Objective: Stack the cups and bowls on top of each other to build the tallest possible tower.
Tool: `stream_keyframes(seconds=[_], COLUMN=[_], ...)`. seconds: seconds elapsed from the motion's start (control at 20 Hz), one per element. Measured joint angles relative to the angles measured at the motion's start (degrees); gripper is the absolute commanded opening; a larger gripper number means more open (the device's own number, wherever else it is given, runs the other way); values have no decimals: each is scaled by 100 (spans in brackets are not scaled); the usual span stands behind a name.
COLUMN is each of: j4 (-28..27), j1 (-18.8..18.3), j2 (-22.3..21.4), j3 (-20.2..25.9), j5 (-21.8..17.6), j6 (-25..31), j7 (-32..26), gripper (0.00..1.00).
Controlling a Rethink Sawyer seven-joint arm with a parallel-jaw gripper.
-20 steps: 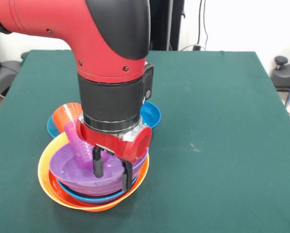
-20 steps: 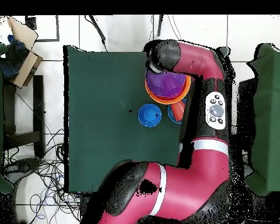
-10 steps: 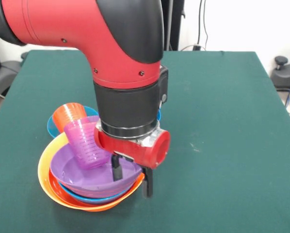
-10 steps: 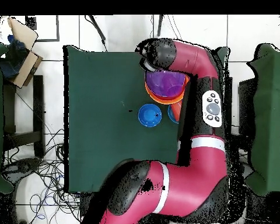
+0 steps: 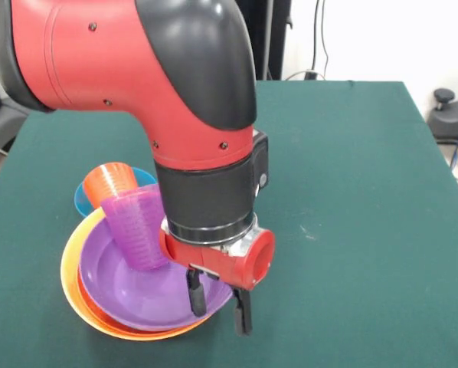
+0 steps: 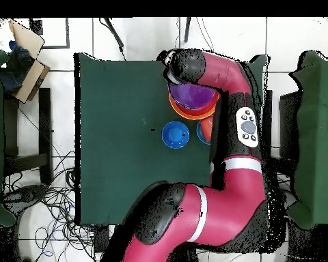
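Green table, cardboard box (off its corner), floor cables

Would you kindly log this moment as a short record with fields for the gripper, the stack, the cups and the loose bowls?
gripper: gripper open, empty, its fingers straddling the stack's near rim
stack: large glossy purple plastic bowl nested in the big yellow-orange plastic bowl
purple cup: translucent purple plastic tumbler tilted inside the purple bowl
orange cup: orange-red plastic tumbler behind the stack, in a light blue bowl
loose bowl: small blue plastic bowl alone on the green table
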Motion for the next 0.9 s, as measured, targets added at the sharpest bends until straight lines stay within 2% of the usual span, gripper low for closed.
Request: stream_keyframes(seconds=[0.25, 0.55, 0.9], j4=[-1, 1, 1], j1=[-2, -2, 5], j2=[44, 5, -131], j3=[7, 5, -2], j5=[-141, -240, -263], j6=[-215, -178, 353], j7=[0, 0, 0], gripper=[100, 100, 100])
